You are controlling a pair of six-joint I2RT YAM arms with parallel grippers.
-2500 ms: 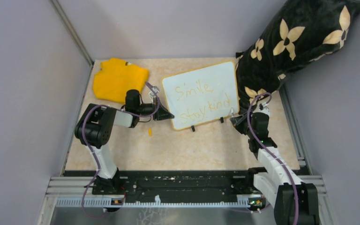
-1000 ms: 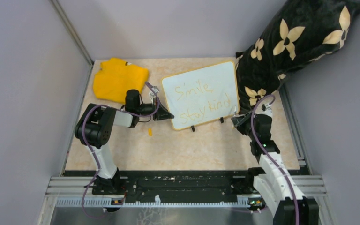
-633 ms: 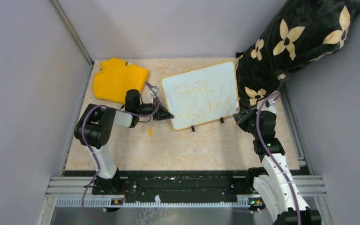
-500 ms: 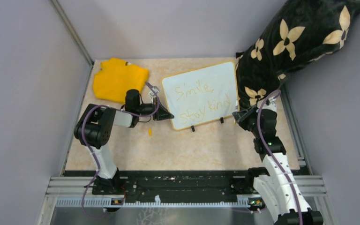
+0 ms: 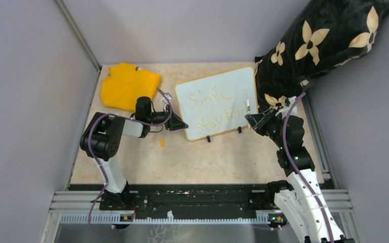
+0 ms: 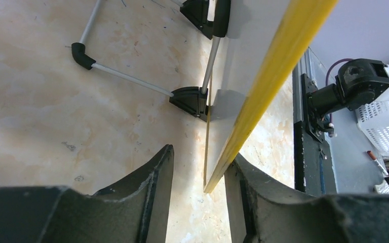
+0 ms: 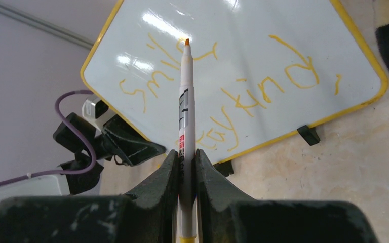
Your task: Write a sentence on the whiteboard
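Bright, even light from above, with glare patches on the whiteboard (image 7: 253,61) and soft shadows.

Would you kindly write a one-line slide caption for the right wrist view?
Right gripper holds an orange-tipped marker before the whiteboard bearing the sentence "Smile, Stay kind".

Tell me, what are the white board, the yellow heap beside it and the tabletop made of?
Whiteboard: hard glossy sheet, likely coated plastic or metal; it mirrors light spots. Yellow heap: soft matte cloth, rumpled at the edges. Tabletop: smooth beige marble pattern, probably laminate, possibly stone.
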